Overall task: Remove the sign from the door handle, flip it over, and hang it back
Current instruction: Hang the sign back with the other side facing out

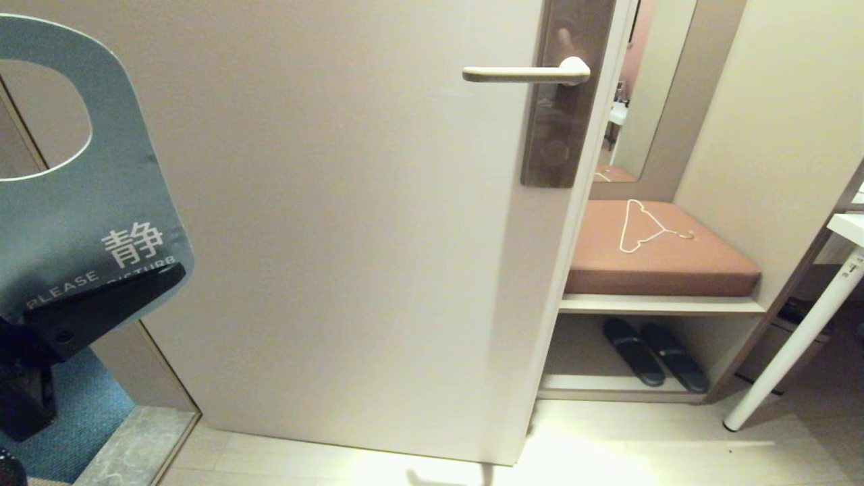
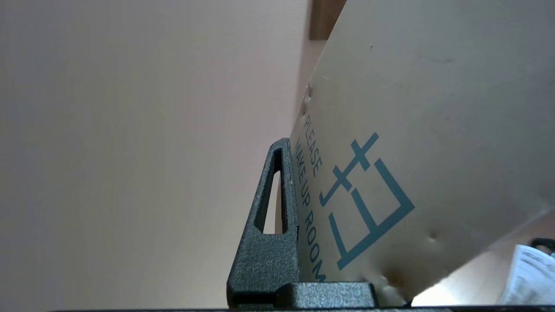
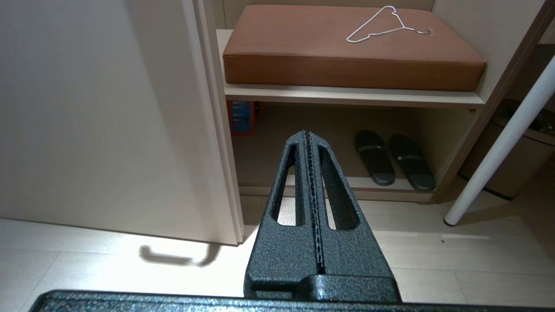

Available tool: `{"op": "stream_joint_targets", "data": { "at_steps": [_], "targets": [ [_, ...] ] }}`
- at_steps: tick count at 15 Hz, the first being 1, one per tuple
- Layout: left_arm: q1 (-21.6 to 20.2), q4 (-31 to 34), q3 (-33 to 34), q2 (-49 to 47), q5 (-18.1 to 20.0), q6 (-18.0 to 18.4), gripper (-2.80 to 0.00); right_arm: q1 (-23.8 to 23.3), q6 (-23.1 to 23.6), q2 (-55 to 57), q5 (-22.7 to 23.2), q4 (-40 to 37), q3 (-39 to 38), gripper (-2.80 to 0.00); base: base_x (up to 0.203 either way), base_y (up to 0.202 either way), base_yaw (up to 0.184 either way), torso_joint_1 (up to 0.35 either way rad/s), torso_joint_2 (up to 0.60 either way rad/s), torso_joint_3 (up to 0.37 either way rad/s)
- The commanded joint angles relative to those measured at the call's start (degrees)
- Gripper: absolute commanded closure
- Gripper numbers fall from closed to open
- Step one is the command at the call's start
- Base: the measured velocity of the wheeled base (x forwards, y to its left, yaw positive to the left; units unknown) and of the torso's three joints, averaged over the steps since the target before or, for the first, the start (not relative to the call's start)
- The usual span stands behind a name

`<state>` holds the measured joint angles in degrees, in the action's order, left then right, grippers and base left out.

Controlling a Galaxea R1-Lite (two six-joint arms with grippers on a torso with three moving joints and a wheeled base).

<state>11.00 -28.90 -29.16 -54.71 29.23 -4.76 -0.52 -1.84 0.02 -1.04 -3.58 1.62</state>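
Observation:
The sign (image 1: 81,202) is off the handle and held up at the far left of the head view, close to the camera. Its blue-grey "PLEASE DO NOT DISTURB" face shows there, oval hole uppermost. My left gripper (image 1: 101,304) is shut on its lower edge. In the left wrist view the white "PLEASE MAKE UP ROOM" face of the sign (image 2: 416,130) presses against one black finger (image 2: 269,234); the other finger is hidden behind the card. The door handle (image 1: 526,73) juts bare from its dark plate on the cream door. My right gripper (image 3: 308,138) is shut and empty, low near the door's edge.
Right of the door edge (image 1: 560,304) is an alcove with a brown cushioned bench (image 1: 655,260) carrying a wire hanger (image 1: 644,226). Black slippers (image 1: 655,354) lie on the shelf below. A white table leg (image 1: 796,344) slants at the far right.

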Motion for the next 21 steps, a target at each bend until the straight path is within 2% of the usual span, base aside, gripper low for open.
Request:
{"op": "stream_joint_targets", "data": {
  "at_steps": [1, 6, 9, 12, 15, 18, 21],
  "targets": [
    [-0.07, -0.19, -1.4, -2.99, -0.1, 0.45, 0.0, 0.0, 0.0, -0.02, -0.02, -0.02, 0.05, 0.0, 0.0, 0.0, 0.0, 0.0, 0.0, 0.0],
    [0.53, -0.17, -11.28, -11.77, -2.03, 0.98, 0.0, 0.0, 0.0, -0.02, -0.02, 0.07, 0.05, 0.0, 0.0, 0.0, 0.0, 0.0, 0.0, 0.0],
    [2.67, -0.1, -16.88, -17.08, -2.9, 0.99, 0.0, 0.0, 0.0, -0.02, -0.02, -0.02, 0.05, 0.0, 0.0, 0.0, 0.0, 0.0, 0.0, 0.0],
    [9.63, -0.06, -20.93, -21.6, -11.77, 0.52, 0.0, 0.0, 0.0, -0.02, -0.02, 0.07, 0.05, 0.0, 0.0, 0.0, 0.0, 0.0, 0.0, 0.0],
    [17.92, 0.09, -23.98, -25.12, -20.32, -2.11, 0.0, 0.02, 0.0, -0.02, -0.02, -0.02, -0.04, 0.0, 0.0, 0.0, 0.0, 0.0, 0.0, 0.0],
    [23.16, 0.34, -27.89, -30.16, -28.52, -4.42, 0.0, 0.0, 0.0, -0.02, -0.02, -0.02, 0.05, 0.0, 0.0, 0.0, 0.0, 0.0, 0.0, 0.0],
    [25.31, 0.82, -31.8, -34.88, -31.43, -5.82, 0.0, 0.0, 0.0, -0.02, -0.02, -0.02, 0.05, 0.0, 0.0, 0.0, 0.0, 0.0, 0.0, 0.0]
  ]
}}
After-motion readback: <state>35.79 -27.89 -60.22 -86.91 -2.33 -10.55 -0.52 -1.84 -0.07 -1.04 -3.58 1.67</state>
